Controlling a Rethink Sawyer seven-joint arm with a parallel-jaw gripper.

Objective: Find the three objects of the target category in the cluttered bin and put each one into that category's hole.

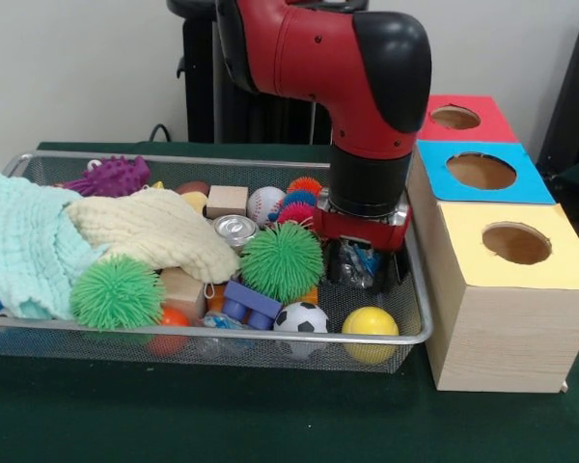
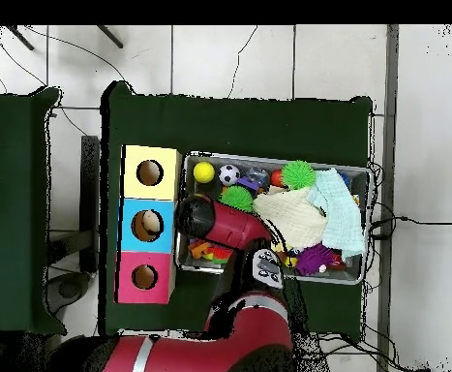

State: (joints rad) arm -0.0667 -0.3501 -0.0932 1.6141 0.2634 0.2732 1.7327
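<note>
Mostly, the bin (image 1: 420, 328) was packed: its wire-mesh tray filled the left and centre of the front view on the green table (image 1: 270, 424), with bare mesh only at its lower right corner, between a yellow ball (image 1: 371, 321) and the right rim. That rim sat just beside the wooden box (image 1: 502, 328), whose top carried three round holes in a column running toward the upper left: a yellow panel (image 1: 550, 260), a blue panel (image 1: 521, 178) and a red panel (image 1: 487, 121).

The red and black arm (image 1: 352, 68) came down from the top centre of the frame, bent at an elbow and pointed straight down into the right part of the bin. The gripper (image 1: 355, 262) hung low among the clutter there, over something dark with blue on it; whether its fingers were spread or closed could not be told.

Two green spiky balls showed, one (image 1: 282, 260) at centre and one (image 1: 117, 291) at lower left. Two cloths lay across the left half, a mint one (image 1: 24, 246) and a cream one (image 1: 154, 231). There was one soccer ball (image 1: 301, 317), one baseball (image 1: 266, 204), one purple spiky toy (image 1: 111, 177), one metal can (image 1: 235, 231), one blue toy brick (image 1: 252, 302) and two wooden blocks, one (image 1: 227, 201) near the far rim and one (image 1: 183, 289) under the cream cloth's edge.
</note>
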